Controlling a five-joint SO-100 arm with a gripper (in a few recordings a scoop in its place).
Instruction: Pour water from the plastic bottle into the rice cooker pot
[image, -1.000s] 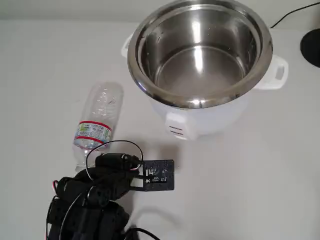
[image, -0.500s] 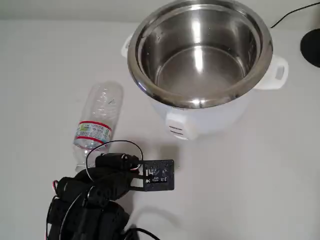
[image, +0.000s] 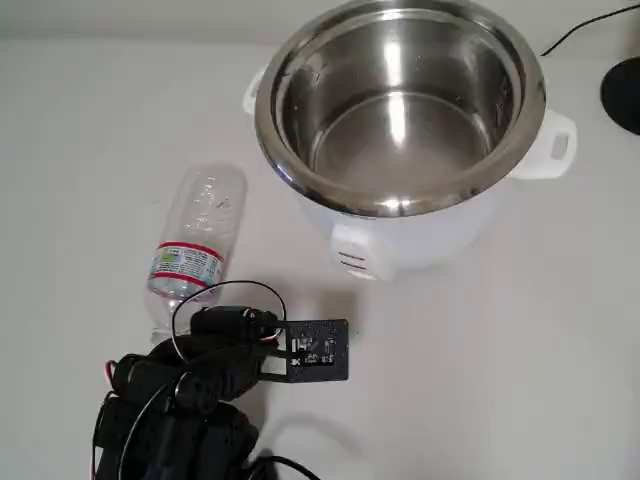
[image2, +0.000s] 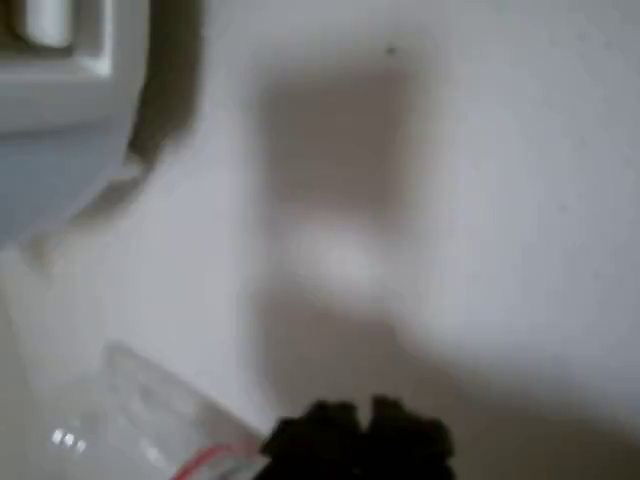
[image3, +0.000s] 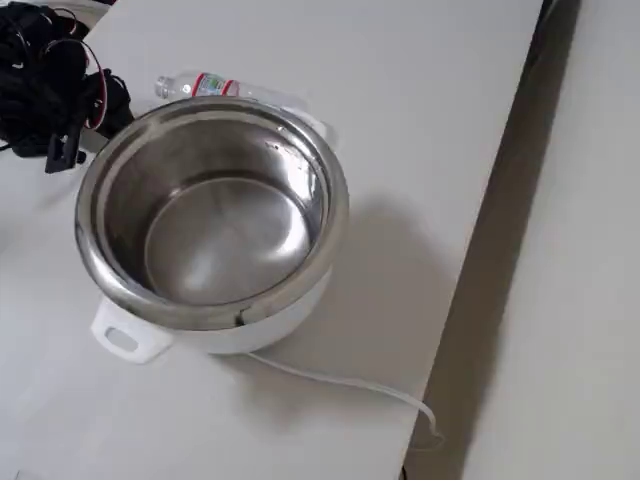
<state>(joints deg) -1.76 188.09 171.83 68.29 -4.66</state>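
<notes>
Bottle (image: 195, 238) lies on side on white table (image: 80, 130), not upright. In overhead view its neck end sits touching or tucked under gripper (image: 205, 335); body runs away from gripper, up picture, long axis slightly tilted right. Pot (image: 400, 100) stands up and right of gripper, well apart, open, looks empty. Water barely visible. Black arm (image: 175, 420) crouches low, bent over bottle's neck end. Jaws are closed. Wrist view: blurred clear plastic, red band, close.
</notes>
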